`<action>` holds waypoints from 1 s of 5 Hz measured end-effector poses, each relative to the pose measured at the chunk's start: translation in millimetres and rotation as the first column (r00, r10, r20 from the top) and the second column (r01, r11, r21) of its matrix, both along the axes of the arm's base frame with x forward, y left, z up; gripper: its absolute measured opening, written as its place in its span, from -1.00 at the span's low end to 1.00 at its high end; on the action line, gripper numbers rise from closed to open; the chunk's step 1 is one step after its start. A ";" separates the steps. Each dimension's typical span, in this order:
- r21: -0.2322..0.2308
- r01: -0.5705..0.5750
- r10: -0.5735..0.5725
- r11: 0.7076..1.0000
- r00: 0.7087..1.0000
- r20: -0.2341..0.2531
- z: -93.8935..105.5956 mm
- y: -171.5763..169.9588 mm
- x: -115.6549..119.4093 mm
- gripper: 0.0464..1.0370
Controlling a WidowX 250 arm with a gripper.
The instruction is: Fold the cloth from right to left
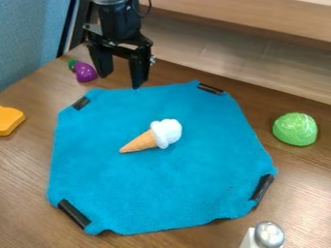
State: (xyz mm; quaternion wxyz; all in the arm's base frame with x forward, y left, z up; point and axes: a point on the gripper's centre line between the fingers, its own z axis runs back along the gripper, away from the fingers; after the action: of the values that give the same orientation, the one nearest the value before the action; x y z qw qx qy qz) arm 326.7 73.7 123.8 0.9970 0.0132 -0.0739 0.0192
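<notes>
1. The table (304, 189) is brown wood.
2. The blue cloth (148, 184) lies flat in the table's middle. No big fold is made, so the whole right-to-left fold is left.
3. The black gripper (120, 81) is at the cloth's back edge. Its jaws are wide apart, with nothing in them.
4. The toy ice cream (154, 136) lies on the cloth's middle.

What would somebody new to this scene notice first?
The big bright blue cloth, spread flat on the table, with a toy ice cream cone lying near its middle. Then the black gripper, hanging open by the cloth's far edge, and the round green toy at the picture's right.
</notes>
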 end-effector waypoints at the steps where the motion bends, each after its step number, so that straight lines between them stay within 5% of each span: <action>1: -0.014 -0.003 0.003 1.000 0.999 -0.039 -13.0 -1.2 -2.1 0.93; 5: -0.075 0.227 -0.229 0.971 0.973 -0.015 -32.6 -117.0 12.1 0.93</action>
State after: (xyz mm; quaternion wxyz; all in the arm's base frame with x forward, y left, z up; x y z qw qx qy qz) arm 338.8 -43.2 91.2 0.9932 -0.0314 -0.0624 -0.0929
